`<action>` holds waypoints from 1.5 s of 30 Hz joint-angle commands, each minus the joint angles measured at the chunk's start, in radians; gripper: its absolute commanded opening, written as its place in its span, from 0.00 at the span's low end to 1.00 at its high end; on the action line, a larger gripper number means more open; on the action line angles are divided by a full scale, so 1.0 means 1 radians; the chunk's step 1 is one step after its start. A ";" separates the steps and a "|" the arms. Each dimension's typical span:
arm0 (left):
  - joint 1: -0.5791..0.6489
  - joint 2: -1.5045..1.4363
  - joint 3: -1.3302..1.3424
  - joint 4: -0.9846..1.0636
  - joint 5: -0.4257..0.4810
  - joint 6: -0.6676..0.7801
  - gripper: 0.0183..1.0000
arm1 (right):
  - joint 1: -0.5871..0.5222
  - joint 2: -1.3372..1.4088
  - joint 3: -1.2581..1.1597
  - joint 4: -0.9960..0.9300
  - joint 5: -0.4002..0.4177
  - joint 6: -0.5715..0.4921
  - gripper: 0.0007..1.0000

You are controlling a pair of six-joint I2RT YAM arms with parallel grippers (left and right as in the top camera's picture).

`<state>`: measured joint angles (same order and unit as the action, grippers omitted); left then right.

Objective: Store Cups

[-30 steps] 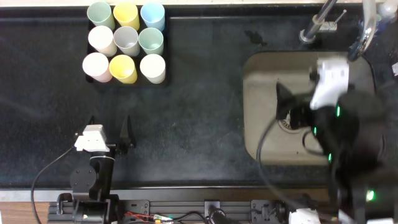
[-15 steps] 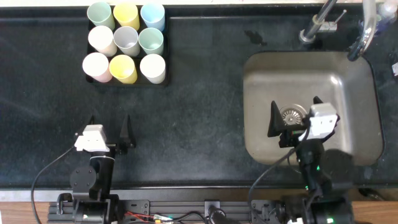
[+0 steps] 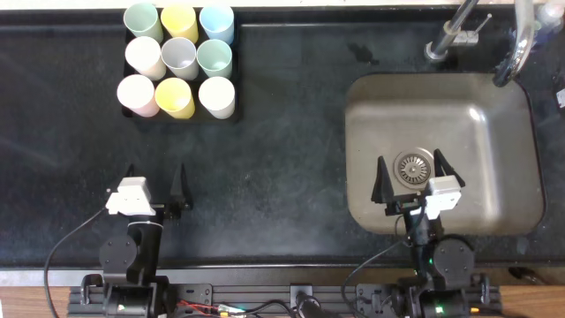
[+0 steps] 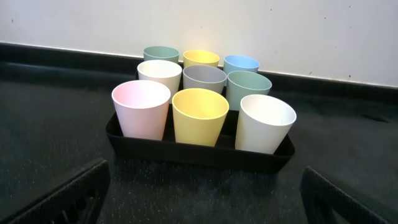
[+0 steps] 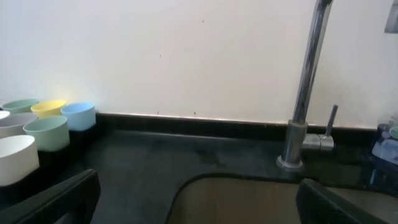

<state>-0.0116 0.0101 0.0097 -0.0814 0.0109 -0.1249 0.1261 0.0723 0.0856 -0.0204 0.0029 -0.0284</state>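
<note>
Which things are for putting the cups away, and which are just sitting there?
For the job: nine cups, black tray, left hand, right hand.
Just sitting there: sink, faucet, dark countertop.

You have a dark speckled countertop (image 3: 282,150), a steel sink (image 3: 481,110) set into its right end, a round drain (image 3: 413,164) in the basin, a tall faucet (image 3: 452,31) at the back edge, possibly bottles (image 5: 387,146) by the right edge.

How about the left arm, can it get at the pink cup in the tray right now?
Probably yes. The left gripper is open and faces the tray across bare counter; the pink cup stands at the near corner, though the yellow cup crowds one side.
</note>
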 commanded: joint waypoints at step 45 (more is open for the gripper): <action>-0.005 -0.007 -0.002 -0.003 -0.005 -0.007 1.00 | 0.006 -0.068 -0.081 -0.057 -0.002 0.006 1.00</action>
<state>-0.0116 0.0101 0.0097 -0.0814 0.0109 -0.1249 0.1268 0.0147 0.0181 -0.0803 0.0002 -0.0265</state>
